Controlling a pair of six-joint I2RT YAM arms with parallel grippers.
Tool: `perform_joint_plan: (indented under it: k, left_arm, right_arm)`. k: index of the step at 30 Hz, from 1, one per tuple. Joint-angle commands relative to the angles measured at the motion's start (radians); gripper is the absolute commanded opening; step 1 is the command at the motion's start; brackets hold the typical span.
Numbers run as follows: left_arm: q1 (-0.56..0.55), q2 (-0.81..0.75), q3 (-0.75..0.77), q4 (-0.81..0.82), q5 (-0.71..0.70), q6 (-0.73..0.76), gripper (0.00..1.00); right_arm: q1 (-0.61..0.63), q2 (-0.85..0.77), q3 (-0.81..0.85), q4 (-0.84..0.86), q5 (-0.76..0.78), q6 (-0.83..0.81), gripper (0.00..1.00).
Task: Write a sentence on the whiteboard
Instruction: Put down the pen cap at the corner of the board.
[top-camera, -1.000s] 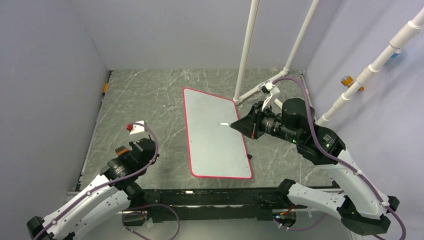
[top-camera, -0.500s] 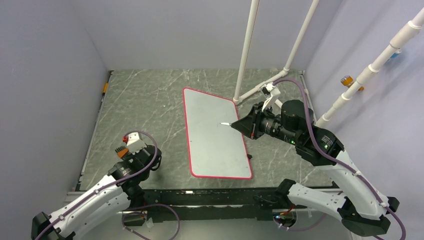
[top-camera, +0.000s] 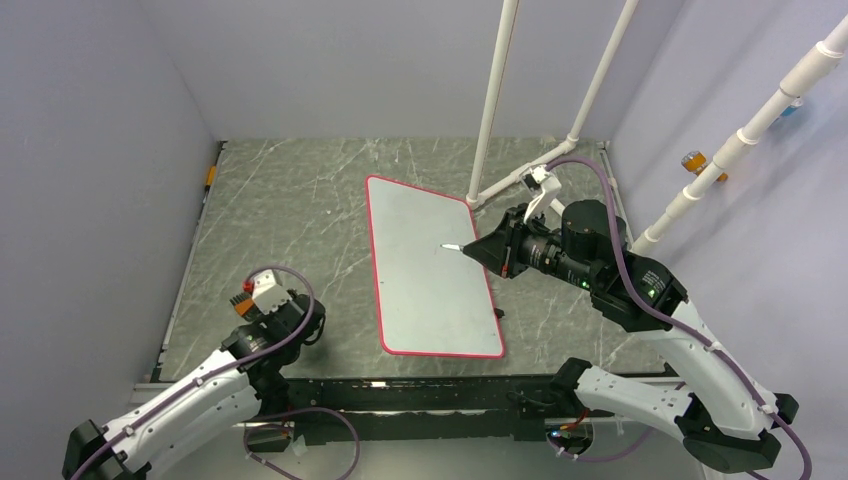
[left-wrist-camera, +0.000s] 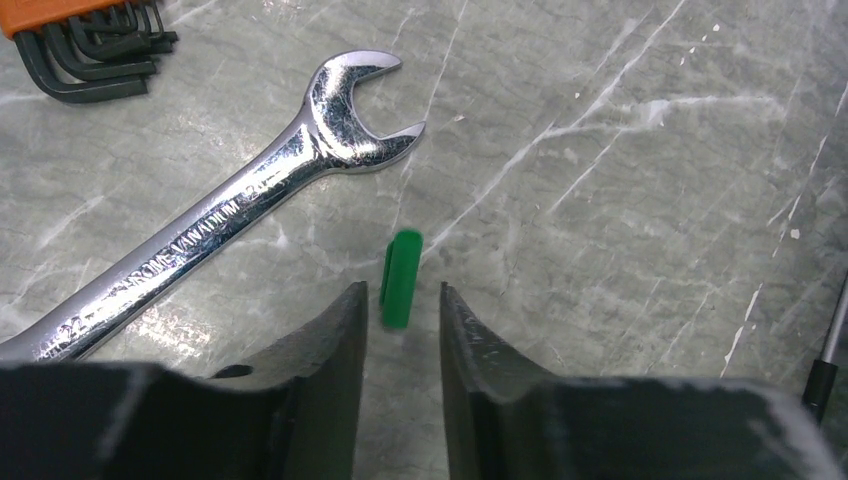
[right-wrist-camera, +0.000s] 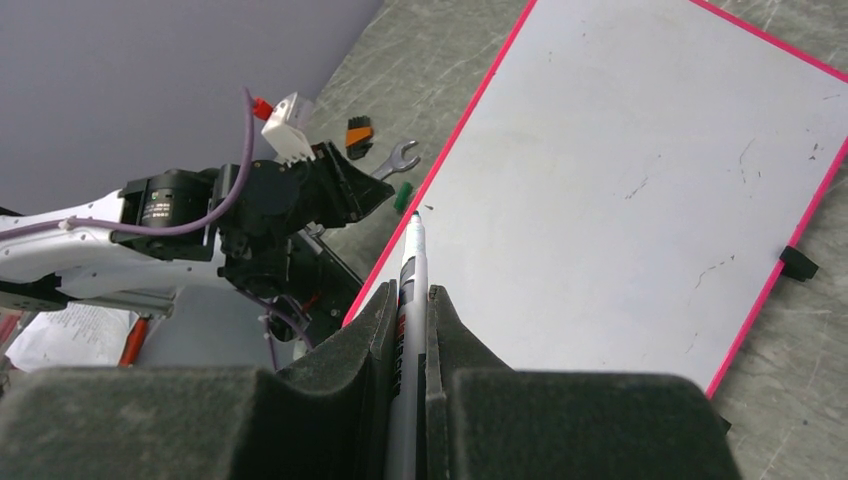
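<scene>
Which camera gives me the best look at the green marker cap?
Left wrist: the green cap lies close-up between the left gripper's parted fingers. Right wrist shows only a distant green speck; overhead, I cannot find it.

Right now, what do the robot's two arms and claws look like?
The left arm and right arm are white with black joints, a purple cable looping along each. The left claw and right claw each have two dark, wedge-shaped, scuffed fingers.

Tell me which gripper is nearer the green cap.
Left. The left gripper has its fingers either side of the cap on the table, beside the wrench. The right gripper holds the marker over the whiteboard, far off.
</scene>
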Motion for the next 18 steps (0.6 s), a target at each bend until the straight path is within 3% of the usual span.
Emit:
perform_joint_plan:
  k: [1, 3, 6, 9, 14, 18]
  left_arm:
    - [0.005, -0.026, 0.020, -0.016, -0.024, -0.003, 0.45]
    - [0.006, -0.052, 0.066, -0.064, -0.053, 0.032, 0.52]
    - [0.005, -0.087, 0.168, -0.110, -0.094, 0.157, 0.72]
    - [0.006, -0.091, 0.312, -0.134, -0.106, 0.299, 0.82]
    - [0.006, -0.021, 0.563, -0.152, -0.040, 0.470, 0.81]
    - [0.001, 0.094, 0.728, -0.127, 0.137, 0.557, 0.76]
  right_arm:
    - [0.001, -0.012, 0.013, 0.012, 0.025, -0.005, 0.00]
    - [0.000, -0.014, 0.025, 0.002, 0.035, -0.010, 0.00]
    - [0.001, -0.016, 0.047, -0.016, 0.061, -0.022, 0.00]
    - [0.001, -0.016, 0.081, -0.035, 0.104, -0.041, 0.00]
    - [0.001, -0.026, 0.122, -0.058, 0.223, -0.053, 0.00]
    - [0.000, -0.054, 0.153, -0.088, 0.350, -0.074, 0.00]
